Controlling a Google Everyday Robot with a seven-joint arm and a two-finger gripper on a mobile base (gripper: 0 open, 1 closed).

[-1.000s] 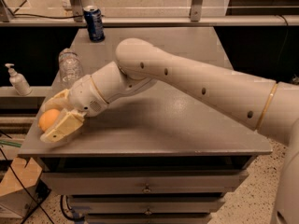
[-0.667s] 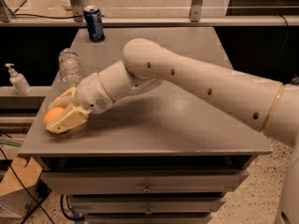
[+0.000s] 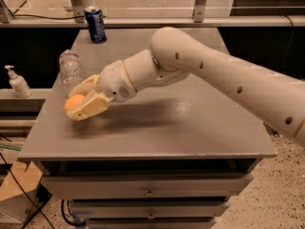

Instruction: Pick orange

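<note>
The orange [image 3: 74,102] is a small round orange-yellow fruit held between my gripper's cream fingers [image 3: 88,109] above the left part of the grey table [image 3: 190,128]. My gripper [image 3: 76,104] is shut on the orange and carries it a little off the tabletop, just in front of a clear plastic bottle [image 3: 70,70]. The white arm reaches in from the right across the table.
A blue soda can [image 3: 95,25] stands at the table's far left edge. A white pump bottle [image 3: 17,82] sits on a lower shelf to the left. Drawers run below the table's front edge. Metal posts stand behind the table.
The gripper with the orange in it has risen off the tabletop and moved right and away from the left edge. The bottle and can have not moved.
</note>
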